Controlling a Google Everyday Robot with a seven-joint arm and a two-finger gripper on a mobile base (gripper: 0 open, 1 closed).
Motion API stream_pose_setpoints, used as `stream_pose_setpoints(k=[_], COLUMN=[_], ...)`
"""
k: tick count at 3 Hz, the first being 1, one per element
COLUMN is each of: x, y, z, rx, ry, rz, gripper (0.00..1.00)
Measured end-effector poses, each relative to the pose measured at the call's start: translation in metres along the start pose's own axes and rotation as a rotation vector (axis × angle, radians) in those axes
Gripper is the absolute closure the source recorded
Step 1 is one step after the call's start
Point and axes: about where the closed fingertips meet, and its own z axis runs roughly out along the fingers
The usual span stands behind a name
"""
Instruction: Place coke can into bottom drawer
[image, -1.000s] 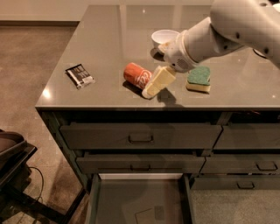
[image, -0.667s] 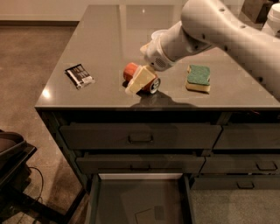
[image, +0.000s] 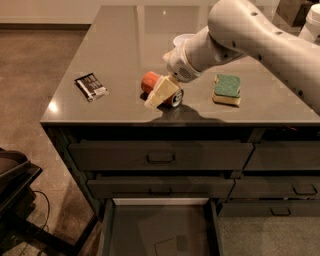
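The surface (image: 125, 40) fills most of my view, and the drawer (image: 150, 227) stands pulled open below its front edge, its floor bare. The arm (image: 240, 35) reaches in from the right rear corner. A second ago its end hung between the sponge (image: 227, 89) and the can (image: 149, 81). Now it has swung left, and the open tool (image: 162, 92) hovers just over the can, pale body across its middle. The can lies on its side near the front edge, about midway along, and has barely shifted. The tool has not clamped it yet. I judge this to be the grasp step, with lifting and lowering to the drawer still ahead. A packet (image: 91, 86) lies toward the front left corner.
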Motion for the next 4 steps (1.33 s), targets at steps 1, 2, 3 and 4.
stream_pose_setpoints(k=[1, 2, 3, 4], x=[0.008, 0.022, 0.022, 0.022], y=[-0.001, 0.000, 0.000, 0.000], z=[0.003, 0.008, 0.008, 0.008], rx=[0.006, 0.004, 0.004, 0.004], ry=[0.015, 0.024, 0.024, 0.024], rz=[0.022, 0.062, 0.062, 0.062], gripper=[0.00, 0.00, 0.19, 0.42])
